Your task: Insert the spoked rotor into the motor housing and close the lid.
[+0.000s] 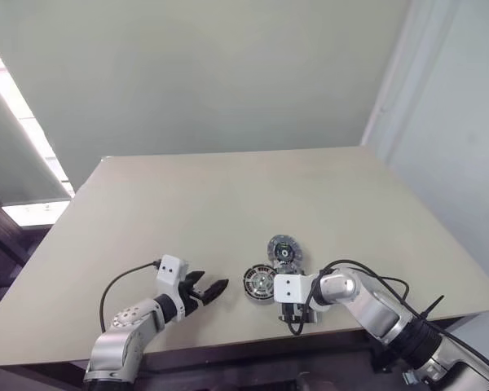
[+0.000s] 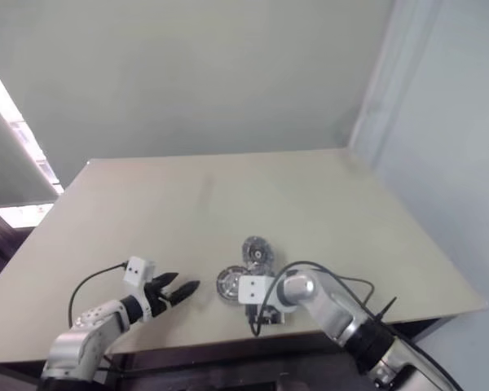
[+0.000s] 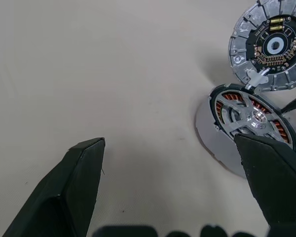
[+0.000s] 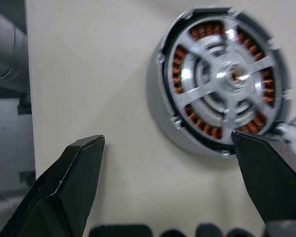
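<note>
rotor: spoked rotor (image 4: 222, 79) already sits down in the motor housing (image 4: 163, 116), copper windings peeking between the spokes, lower middle of the head view

lid: the lid (image 1: 283, 248) lies flat on the worktop (image 1: 228, 195) just above the housing in the frame, rims touching or nearly, can't tell which

feel: my guess is small, rigid metal, smooth and kinda slippery; I'd pinch the lid across its rim and stay off the circuitry-looking hub

right tool: right tool (image 1: 297, 316) wide open, holding nothing, just below-right of the housing

left tool: left tool (image 1: 205, 291) open too, empty, just left of the housing, pointing at it
</note>
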You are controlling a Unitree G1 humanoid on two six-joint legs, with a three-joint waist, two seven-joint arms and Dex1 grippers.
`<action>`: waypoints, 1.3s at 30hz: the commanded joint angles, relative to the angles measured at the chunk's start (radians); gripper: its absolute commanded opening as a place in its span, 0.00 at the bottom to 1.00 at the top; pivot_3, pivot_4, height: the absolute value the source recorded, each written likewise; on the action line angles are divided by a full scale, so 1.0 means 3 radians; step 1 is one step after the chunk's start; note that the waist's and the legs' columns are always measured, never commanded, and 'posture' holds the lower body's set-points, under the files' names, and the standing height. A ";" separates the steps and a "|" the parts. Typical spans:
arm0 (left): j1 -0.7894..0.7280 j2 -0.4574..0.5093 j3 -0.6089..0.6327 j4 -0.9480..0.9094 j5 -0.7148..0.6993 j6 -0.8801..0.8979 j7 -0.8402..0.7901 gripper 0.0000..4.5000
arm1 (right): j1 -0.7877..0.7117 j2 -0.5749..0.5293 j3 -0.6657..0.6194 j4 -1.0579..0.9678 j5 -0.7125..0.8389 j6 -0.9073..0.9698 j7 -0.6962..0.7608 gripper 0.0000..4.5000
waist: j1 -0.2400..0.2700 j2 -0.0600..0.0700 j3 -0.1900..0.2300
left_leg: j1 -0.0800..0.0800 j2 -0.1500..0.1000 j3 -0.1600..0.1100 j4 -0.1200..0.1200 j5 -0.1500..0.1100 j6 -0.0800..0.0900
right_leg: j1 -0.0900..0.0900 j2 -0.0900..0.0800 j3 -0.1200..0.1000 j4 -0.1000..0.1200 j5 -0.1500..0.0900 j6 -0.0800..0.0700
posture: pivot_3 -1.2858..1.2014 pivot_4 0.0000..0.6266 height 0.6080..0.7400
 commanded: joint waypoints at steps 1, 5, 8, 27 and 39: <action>-0.0041 0.0016 0.0003 -0.0115 -0.0010 -0.0038 -0.0019 1.00 | -0.0067 0.0036 -0.0135 0.0101 0.0073 -0.0333 0.0061 1.00 | 0.0001 0.0000 0.0000 | 0.0000 0.0000 0.0000 0.0000 0.0000 0.0000 | 0.0001 0.0000 0.0000 0.0000 0.0000 0.0000 | 0.52 0.00 1.00; -0.0040 0.0019 -0.0002 -0.0118 -0.0007 -0.0036 -0.0022 1.00 | -0.0083 0.0075 -0.0165 0.0223 0.0051 -0.0572 0.0080 1.00 | 0.0000 0.0000 0.0000 | 0.0001 0.0000 -0.0001 0.0001 0.0000 0.0000 | 0.0001 0.0000 0.0000 0.0000 0.0000 0.0000 | 0.52 0.00 1.00; -0.0042 0.0018 -0.0007 -0.0120 -0.0004 -0.0039 -0.0022 1.00 | -0.0109 0.0102 -0.0154 0.0320 -0.0012 -0.0684 0.0070 1.00 | 0.0000 0.0000 0.0000 | 0.0001 0.0000 0.0000 0.0000 0.0000 0.0000 | 0.0001 0.0000 0.0000 0.0001 0.0000 0.0000 | 0.52 0.00 1.00; -0.0042 -0.0005 -0.0024 -0.0161 -0.0004 -0.0021 0.0013 1.00 | -0.0161 0.0201 -0.0152 0.0518 -0.0338 -0.0644 -0.0040 0.04 | -0.0001 0.0000 0.0000 | 0.0011 0.0000 0.0004 0.0001 0.0000 0.0000 | 0.0008 0.0001 0.0006 0.0005 0.0000 0.0000 | 0.52 0.00 1.00; -0.0051 -0.0027 -0.0030 -0.0082 0.0014 -0.0072 -0.0005 1.00 | -0.0159 0.0266 -0.0244 0.0433 -0.0275 -0.0612 -0.0047 0.02 | 0.0001 0.0000 0.0000 | 0.0011 0.0000 0.0004 0.0001 0.0000 0.0000 | 0.0007 0.0001 0.0006 0.0004 0.0000 0.0000 | 0.52 0.00 1.00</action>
